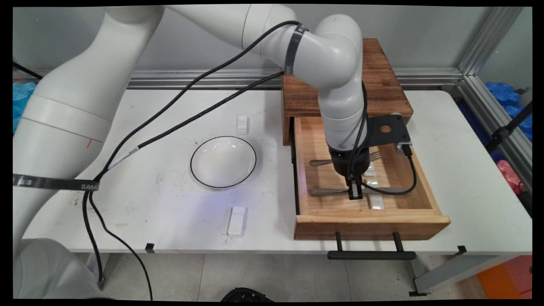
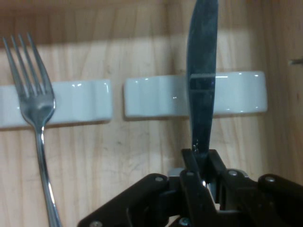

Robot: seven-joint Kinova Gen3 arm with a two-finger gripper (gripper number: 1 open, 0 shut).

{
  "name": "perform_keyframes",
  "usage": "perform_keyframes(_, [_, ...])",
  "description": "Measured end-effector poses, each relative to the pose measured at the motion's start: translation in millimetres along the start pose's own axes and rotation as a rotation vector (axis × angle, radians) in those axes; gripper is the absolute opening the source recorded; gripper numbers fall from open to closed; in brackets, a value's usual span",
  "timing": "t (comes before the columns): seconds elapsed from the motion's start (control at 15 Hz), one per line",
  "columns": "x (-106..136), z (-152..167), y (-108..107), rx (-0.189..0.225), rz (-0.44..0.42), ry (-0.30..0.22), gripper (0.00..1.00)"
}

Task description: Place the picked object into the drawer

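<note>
— Where is the gripper [image 1: 355,194] right now?

— Down inside the open wooden drawer [image 1: 365,221], which stands pulled out at the right of the white counter [image 1: 170,204]. Its two fingers are closed nearly together and pinch a table knife [image 2: 202,71] between them — the hand view shows the blade running straight up out of the fingertips.

— And where does the knife lie?

— In the front half of the drawer, crosswise, with its blade laid over a small white ceramic rest [image 2: 236,93]. A second white rest [image 2: 61,103] sits just beside the first, and a fork [image 2: 35,109] lies across that one, tines up in the hand view, well apart from the knife.

— How would you expect the knife to handle?

— Stiff, thin and fairly light, I'd judge, but polished metal is slippery and a flat blade can twist between narrow fingers. The hold looks to be near the join of blade and handle, close to the middle of its length, which seems sensible for balance. Whether it has left the rest at all, I cannot tell.

— Anything else about?

— A white bowl [image 1: 223,161] with a dark rim stands on the counter to the drawer's left, with two small white blocks — one [image 1: 242,125] behind it, one [image 1: 236,221] in front.
</note>
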Motion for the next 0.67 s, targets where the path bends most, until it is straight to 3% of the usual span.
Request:
perform_keyframes(0.07, [0.3,0.5,-0.4,0.001,-0.002,0.001,0.00])
perform_keyframes(0.13, [0.6,0.8,-1.0,0.002,-0.004,0.003,1.00])
perform_keyframes(0.67, [6.5,-3.9,-7.7,0.014,-0.019,0.030,1.00])
